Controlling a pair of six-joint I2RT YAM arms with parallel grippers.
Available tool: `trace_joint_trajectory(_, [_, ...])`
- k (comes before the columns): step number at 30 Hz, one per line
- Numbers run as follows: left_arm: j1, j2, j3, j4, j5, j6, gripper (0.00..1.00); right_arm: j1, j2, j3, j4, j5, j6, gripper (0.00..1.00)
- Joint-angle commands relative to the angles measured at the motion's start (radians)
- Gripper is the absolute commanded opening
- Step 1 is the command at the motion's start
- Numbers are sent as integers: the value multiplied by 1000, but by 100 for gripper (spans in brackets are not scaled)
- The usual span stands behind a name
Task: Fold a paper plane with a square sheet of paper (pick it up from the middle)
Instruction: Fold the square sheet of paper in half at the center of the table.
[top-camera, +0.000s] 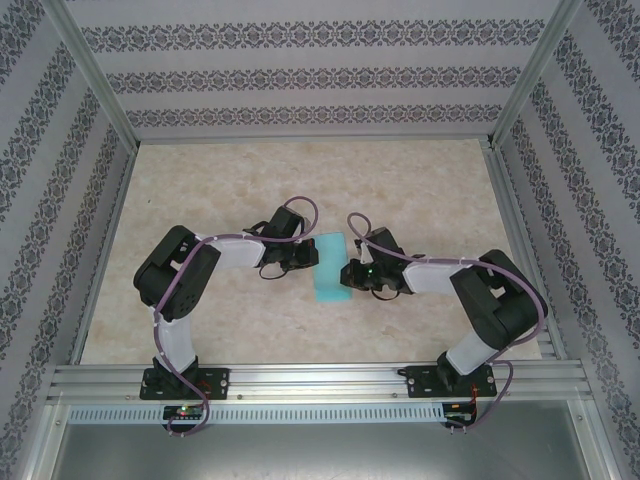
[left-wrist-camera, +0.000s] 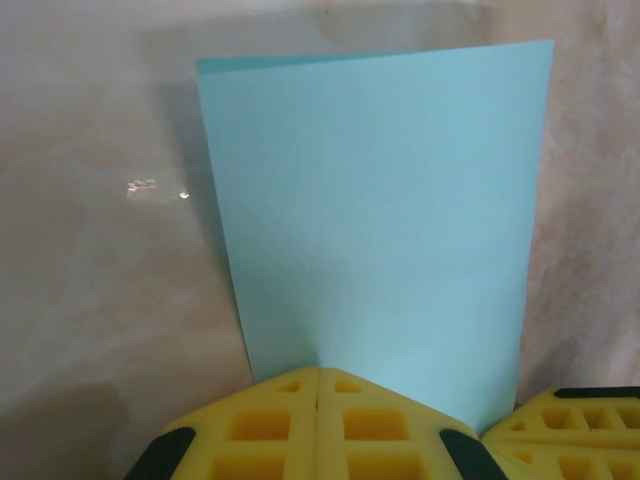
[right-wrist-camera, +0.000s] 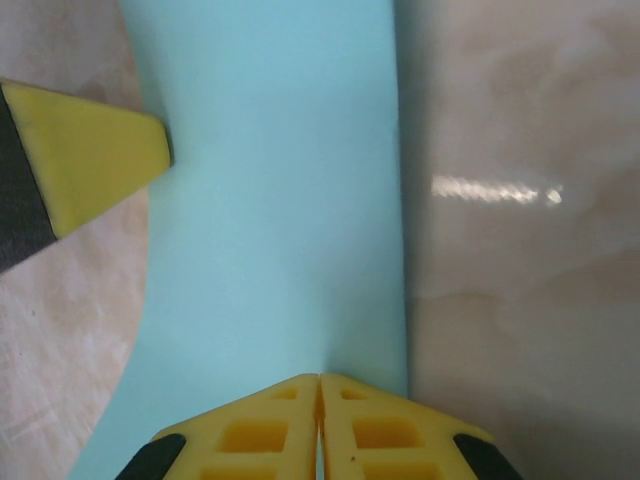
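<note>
The square sheet of paper (top-camera: 330, 268) is teal-blue and lies folded in half on the table between the two arms, a tall rectangle with two layers showing at its far edge (left-wrist-camera: 375, 210). My left gripper (left-wrist-camera: 318, 372) is shut, and its yellow tips rest on the sheet's left-hand edge. It comes in from the left (top-camera: 312, 256). From the right (top-camera: 349, 274) comes my right gripper (right-wrist-camera: 320, 378), almost shut, its tips set on the paper (right-wrist-camera: 270, 200) close to the straight right-hand edge. Each wrist view shows the other gripper's yellow fingers (right-wrist-camera: 85, 160) (left-wrist-camera: 575, 430) beside the paper.
The marbled beige tabletop (top-camera: 300, 180) stretches on all sides of the sheet. Patterned walls and aluminium posts (top-camera: 95, 90) enclose it at the back and sides. A metal rail (top-camera: 320, 385) carries both arm bases at the near edge.
</note>
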Motion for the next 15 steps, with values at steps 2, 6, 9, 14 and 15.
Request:
trace_joint_trajectory(2, [-16, 120, -63, -213, -152, 28, 1, 22, -53, -74, -124, 2, -32, 11])
trace_joint_trajectory(6, [-16, 120, -59, -216, -156, 33, 1, 23, -108, -22, -138, -3, -43, 11])
trace_joint_trajectory(9, [-16, 120, -57, -217, -155, 34, 1, 23, -112, 52, -131, 5, -40, 12])
trace_joint_trajectory(14, [-16, 123, -56, -217, -153, 34, 1, 45, -18, 131, -97, -11, -38, 12])
trace_joint_trajectory(15, [-16, 125, -54, -217, -152, 33, 1, 54, 5, 140, -92, -14, -38, 12])
